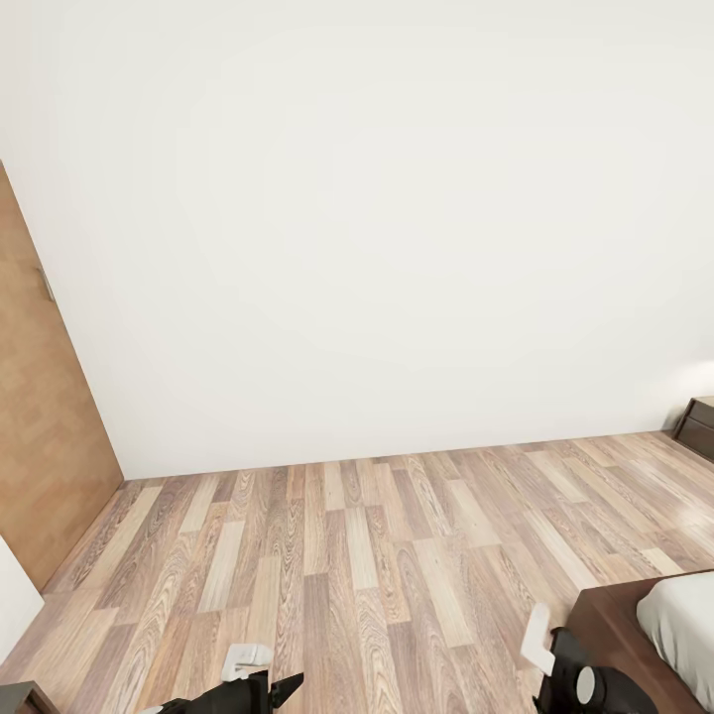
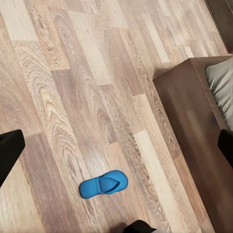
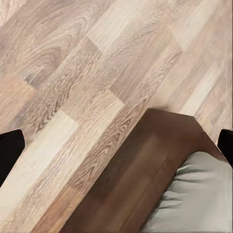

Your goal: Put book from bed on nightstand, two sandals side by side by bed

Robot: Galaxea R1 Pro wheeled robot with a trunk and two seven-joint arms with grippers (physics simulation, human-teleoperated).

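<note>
One blue sandal (image 2: 104,184) lies flat on the wood floor (image 2: 73,97), strap up, near the bed (image 2: 194,111) frame corner; off-white mattress (image 2: 222,82) visible.

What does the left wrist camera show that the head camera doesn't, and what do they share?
Left wrist alone: one blue sandal lying flat on the floor, apart from the bed. Head alone: the white wall and a wooden door at the left. Shared: the wood plank floor, a dark cabinet, and the bed corner with its off-white mattress.
</note>
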